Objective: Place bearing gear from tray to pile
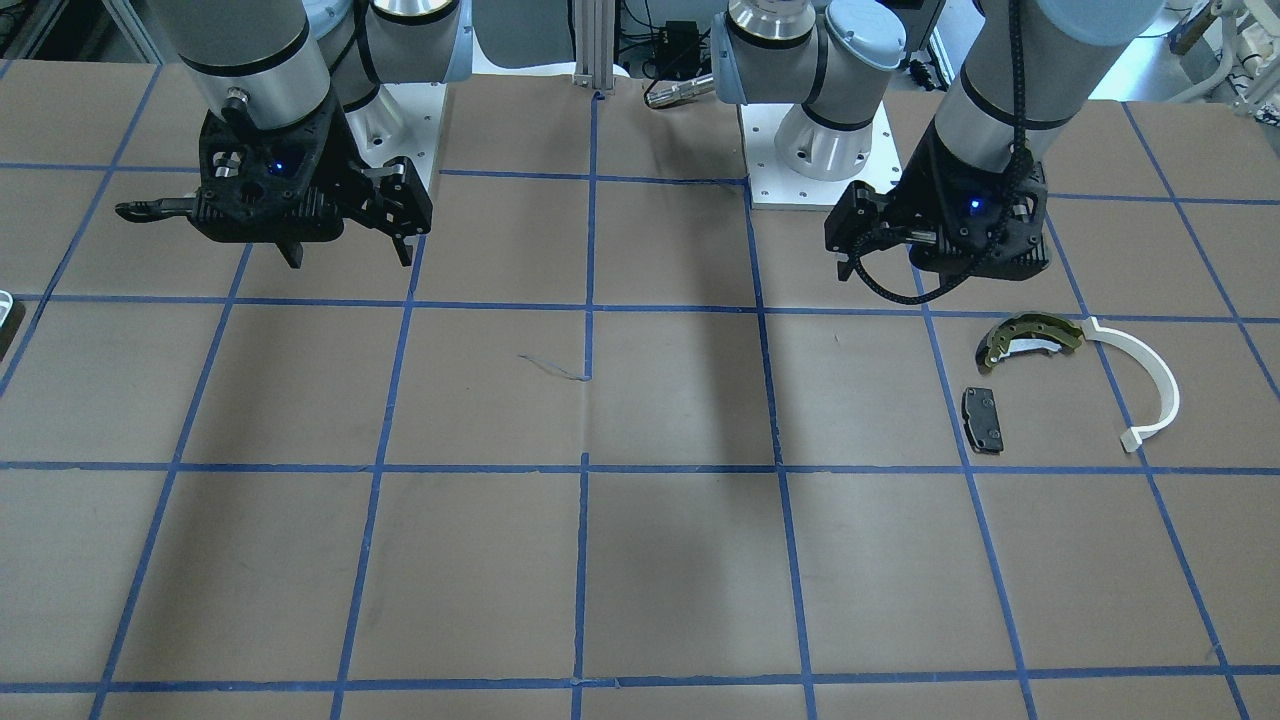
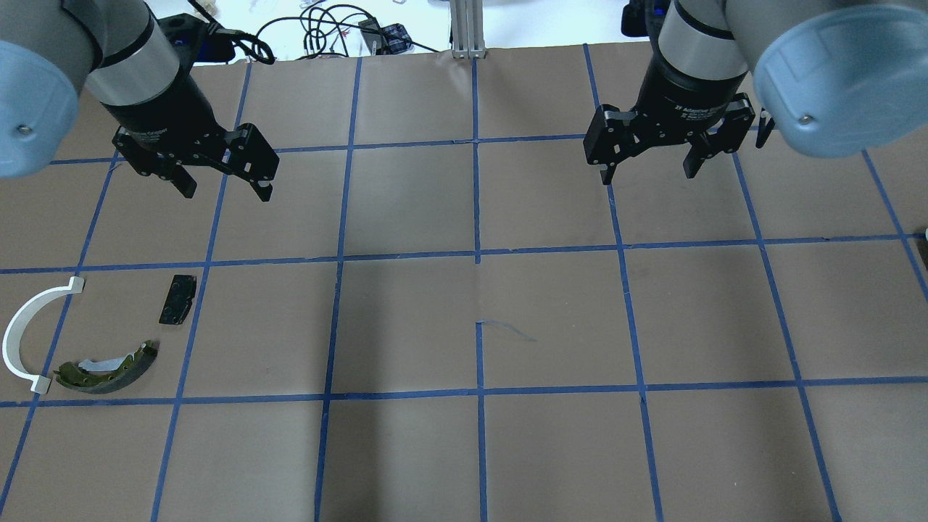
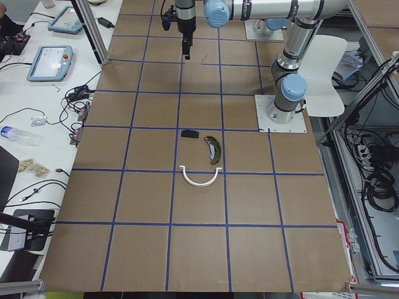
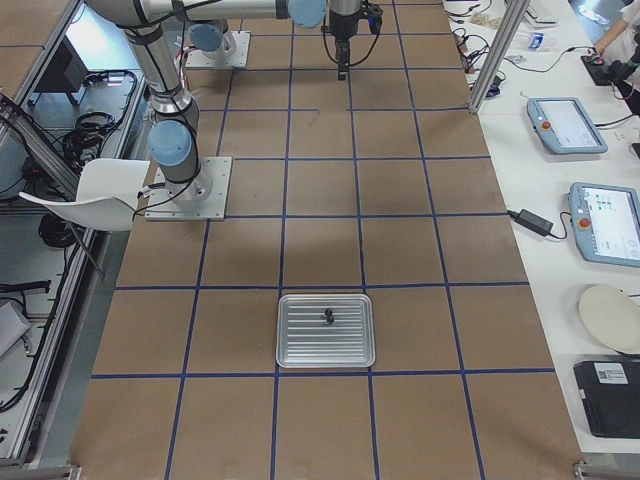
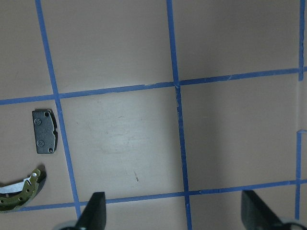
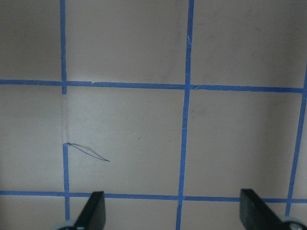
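Bearing gear [image 4: 328, 317]: a small dark part lying in the tray [image 4: 300, 350], just off the tray's middle. Too small in the right-end view to tell its long axis or which face was up. The tray sat flat on the tabletop [image 2: 551, 326] at the robot's right end, its long side running from the robot's side toward the operators' side. Only a sliver of it showed at the overhead view's right edge.

Key relation: the gear lay well out to the right of the right claw [image 2: 650, 175], past the far edge of what that claw's own camera took in, which showed only bare tabletop and blue tape lines. The right arm was the nearer one by a clear margin, so the pick judged to be its job. It would need a long sideways travel toward the tray before any descent.

Pile on the opposite side: brake shoe [image 2: 109, 370], white arc strip [image 2: 22, 330] and black pad [image 2: 177, 299], loosely grouped, near the left claw [image 2: 226, 192] and well apart from the tray.

Right claw: fingers spread wide, nothing between them, hanging above the tabletop and touching nothing.
Left claw: likewise spread wide and empty, clear of the surface, with the pad and one end of the shoe in its camera's lower left.
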Controlling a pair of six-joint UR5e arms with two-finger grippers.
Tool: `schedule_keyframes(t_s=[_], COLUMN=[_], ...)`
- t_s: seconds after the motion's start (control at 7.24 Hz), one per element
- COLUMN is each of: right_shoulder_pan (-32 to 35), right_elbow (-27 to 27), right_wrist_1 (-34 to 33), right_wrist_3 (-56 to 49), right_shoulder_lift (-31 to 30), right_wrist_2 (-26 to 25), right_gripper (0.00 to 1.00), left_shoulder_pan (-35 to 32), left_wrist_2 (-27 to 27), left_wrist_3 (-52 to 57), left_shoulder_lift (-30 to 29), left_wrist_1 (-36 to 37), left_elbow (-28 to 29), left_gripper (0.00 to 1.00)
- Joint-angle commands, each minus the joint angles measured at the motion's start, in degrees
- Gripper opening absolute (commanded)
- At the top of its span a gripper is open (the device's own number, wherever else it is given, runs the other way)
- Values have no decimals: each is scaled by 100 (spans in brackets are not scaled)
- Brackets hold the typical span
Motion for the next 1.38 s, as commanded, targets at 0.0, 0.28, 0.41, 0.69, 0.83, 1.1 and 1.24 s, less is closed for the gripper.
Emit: schedule_keyframes(t_s=[0.0, 0.28, 0.41, 0.69, 0.83, 1.1, 1.24], right_shoulder_pan=[1, 1, -8, -61, -70, -105, -114], right_elbow=[59, -18, -28, -72, -211, -326, -310], right_wrist_1=[-8, 114, 637, 713, 556, 511, 528], right_wrist_3=[-12, -20, 58, 76, 76, -12, -12], right_shoulder_lift=[4, 13, -22, -40, -40, -40, -40], right_wrist_2=[-11, 15, 15, 32, 33, -29, -46], right_gripper=[100, 100, 100, 100, 100, 100, 100], left_shoulder_pan=[-4, 40, 40, 40, 40, 40, 40], left_wrist_2=[9, 9, 0, 9, 18, 1, 0], left_wrist_3=[7, 16, 7, 7, 7, 7, 16], left_shoulder_lift=[83, 110, 127, 110, 84, 48, 31], left_wrist_1=[-61, -62, -44, -53, -44, -44, -61], left_elbow=[-46, -116, -134, -160, -152, -160, -169], left_gripper=[100, 100, 100, 100, 100, 100, 100])
